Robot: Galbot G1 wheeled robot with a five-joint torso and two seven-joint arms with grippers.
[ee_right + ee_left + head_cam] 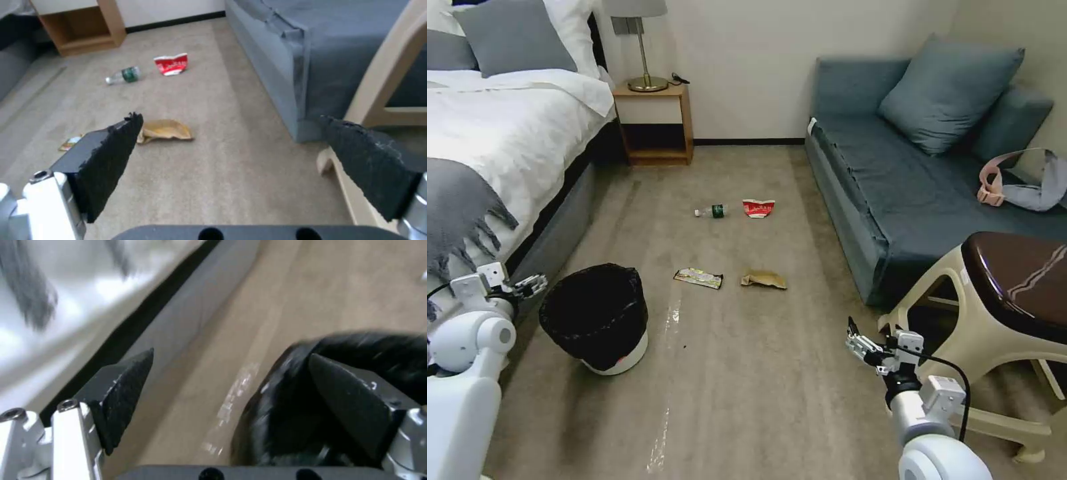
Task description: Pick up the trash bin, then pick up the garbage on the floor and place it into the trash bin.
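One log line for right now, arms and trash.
left gripper: open, beside bin | right gripper: open, raised by stool | bottle, cup, wrapper, bag: on floor

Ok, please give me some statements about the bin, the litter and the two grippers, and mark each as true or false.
1. The trash bin stands on the floor beside the bed. True.
2. The left gripper holds the bin. False: it is open, near the bin's rim.
3. The bottle lies inside the bin. False: it lies on the carpet next to the crushed paper cup.
4. The right gripper is open and holds nothing. True.
5. The brown paper bag lies beside the wrapper. True.
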